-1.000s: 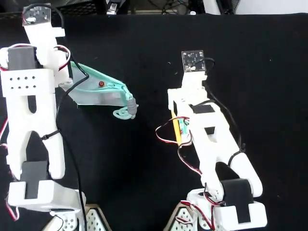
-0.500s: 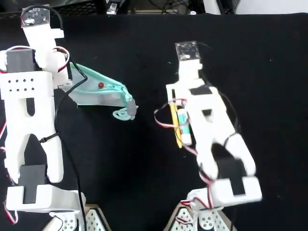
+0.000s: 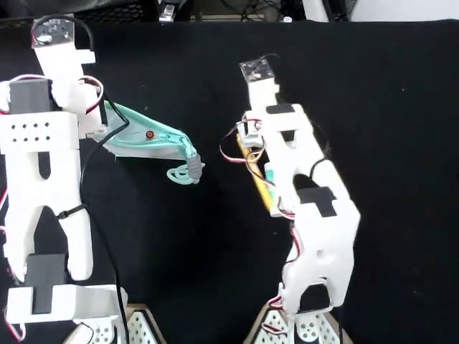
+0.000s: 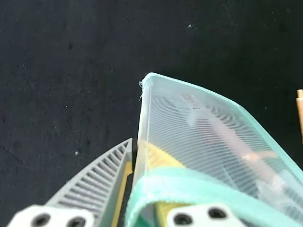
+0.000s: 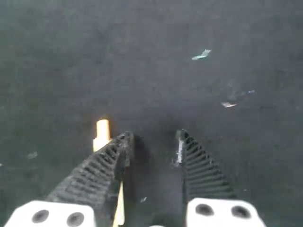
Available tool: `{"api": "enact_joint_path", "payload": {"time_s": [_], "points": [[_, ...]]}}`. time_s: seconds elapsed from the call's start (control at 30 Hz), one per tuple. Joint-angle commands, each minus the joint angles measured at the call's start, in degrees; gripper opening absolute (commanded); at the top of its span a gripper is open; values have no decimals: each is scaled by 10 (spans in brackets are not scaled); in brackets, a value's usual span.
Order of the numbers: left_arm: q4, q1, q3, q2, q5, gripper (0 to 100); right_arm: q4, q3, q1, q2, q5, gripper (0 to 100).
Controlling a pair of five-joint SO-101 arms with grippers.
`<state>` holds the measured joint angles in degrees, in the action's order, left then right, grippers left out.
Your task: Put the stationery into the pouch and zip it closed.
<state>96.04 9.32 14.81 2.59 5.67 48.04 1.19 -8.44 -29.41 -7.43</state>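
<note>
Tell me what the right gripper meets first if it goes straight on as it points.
Most likely the bare black table: the right gripper is open, angled down at it, nothing between its jaws. The yellow pencil lies just outside one jaw and would probably be missed; depth is unclear.

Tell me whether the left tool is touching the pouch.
Touching. In the left wrist view the left tool is shut on the pouch: the pouch's mesh wall runs down between the tool's two halves, with only a narrow gap on the left side.

Overhead; wrist views close, likely downward.
</note>
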Motion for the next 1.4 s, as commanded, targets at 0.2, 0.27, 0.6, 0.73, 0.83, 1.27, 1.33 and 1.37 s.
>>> {"api": "enact_joint_path", "payload": {"time_s": [0.2,0.27,0.6,0.73,0.83,1.27,1.33,1.37], "points": [[-3,0,-54,18,-4,30,23,-3,-11,54,-6,145],[-1,0,-54,16,-2,30,22,23,-11,85,-6,148],[1,0,-54,15,-1,30,-109,186,-87,164,-59,149],[1,-2,-55,15,0,30,-119,180,-74,144,-61,149],[2,-5,-55,15,0,30,-112,156,-72,122,-58,149],[15,-5,-66,-10,0,30,-10,50,-71,47,-62,11],[19,-6,-69,-36,0,30,-10,51,-71,54,-62,12],[21,-6,-75,-54,0,30,-8,55,-70,60,-60,11]]}}
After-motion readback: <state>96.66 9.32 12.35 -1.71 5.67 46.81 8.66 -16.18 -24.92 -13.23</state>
